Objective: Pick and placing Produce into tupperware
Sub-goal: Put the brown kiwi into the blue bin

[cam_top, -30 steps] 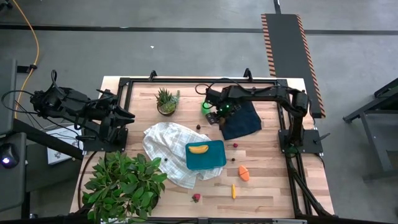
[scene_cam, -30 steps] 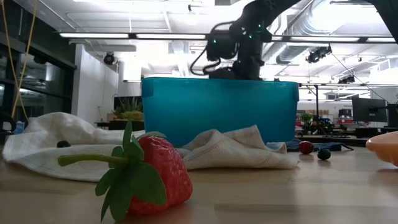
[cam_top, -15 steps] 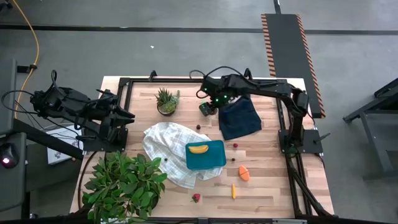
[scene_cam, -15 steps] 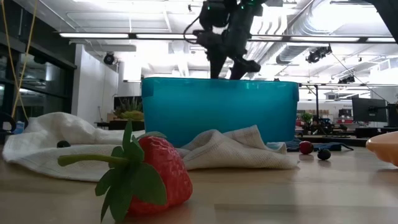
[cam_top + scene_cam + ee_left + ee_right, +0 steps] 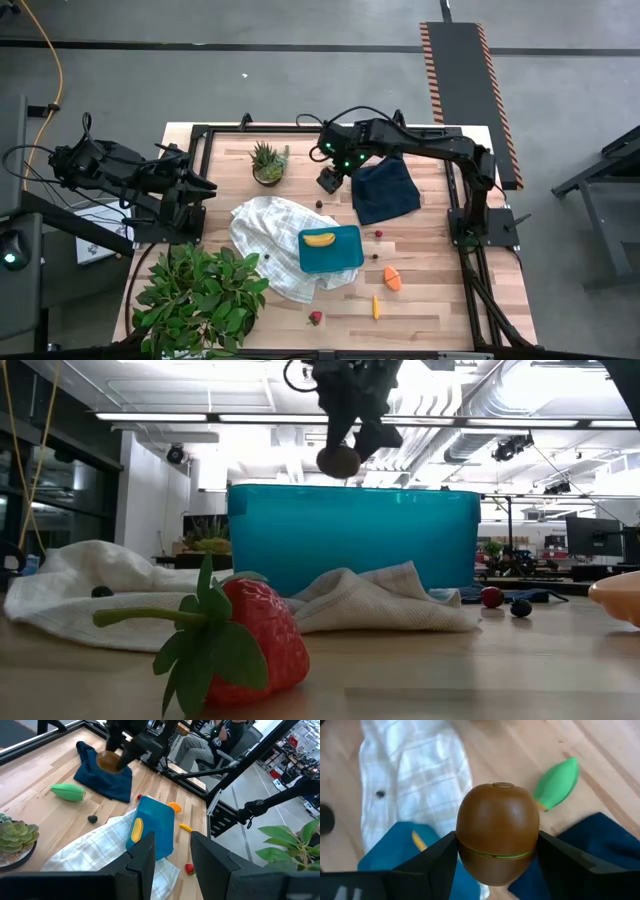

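Observation:
My right gripper (image 5: 328, 181) hangs above the table's far middle, just left of the navy cloth, shut on a brown round fruit (image 5: 497, 832). That fruit also shows above the box in the low view (image 5: 338, 460). The teal tupperware (image 5: 331, 249) stands open on a white checked cloth, with the yellow banana (image 5: 319, 238) lying in it. A green fruit (image 5: 557, 782) lies on the wood below the held fruit. My left gripper (image 5: 171, 852) waits at the table's left edge, open and with nothing between its fingers. My right gripper pinches the brown round fruit between its two fingers (image 5: 439, 857), one on each side at its widest part (image 5: 470, 847). The fingers come from above, slanting steeply down. The fruit hangs clear of the table, its stem end pointing away from the gripper.
Near the front edge lie a strawberry (image 5: 316, 318), a small yellow stick (image 5: 376, 306) and an orange wedge (image 5: 391, 277). The white cloth (image 5: 262, 232) spreads left of the box and the navy cloth (image 5: 386, 192) lies at the far right. A potted succulent (image 5: 267, 163) and a leafy plant (image 5: 198, 292) stand on the left.
My right gripper has risen from the table beside the navy cloth, drifting a little toward the table's left and rolling at the wrist. The brown fruit has gone up with it and now hangs above the box's rim in the low view.

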Available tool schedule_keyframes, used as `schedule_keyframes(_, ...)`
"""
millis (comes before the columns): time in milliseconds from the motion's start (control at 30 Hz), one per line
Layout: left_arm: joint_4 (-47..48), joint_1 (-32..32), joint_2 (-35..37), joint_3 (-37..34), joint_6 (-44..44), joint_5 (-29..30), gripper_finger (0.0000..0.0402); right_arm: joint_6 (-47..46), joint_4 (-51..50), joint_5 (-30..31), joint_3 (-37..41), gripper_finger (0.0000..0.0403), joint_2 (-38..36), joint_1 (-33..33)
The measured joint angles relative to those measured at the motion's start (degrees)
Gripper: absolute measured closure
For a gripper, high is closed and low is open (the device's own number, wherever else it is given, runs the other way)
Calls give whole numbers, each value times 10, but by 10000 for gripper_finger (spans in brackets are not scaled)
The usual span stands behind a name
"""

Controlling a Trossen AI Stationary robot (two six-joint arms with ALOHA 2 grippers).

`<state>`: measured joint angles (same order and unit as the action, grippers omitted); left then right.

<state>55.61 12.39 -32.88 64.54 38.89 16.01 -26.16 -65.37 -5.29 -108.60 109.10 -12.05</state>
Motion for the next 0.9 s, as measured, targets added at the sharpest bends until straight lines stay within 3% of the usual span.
schedule_keyframes(900,0,0,0,0,4,0,291,122,-6,-50,-14,174,0,122)
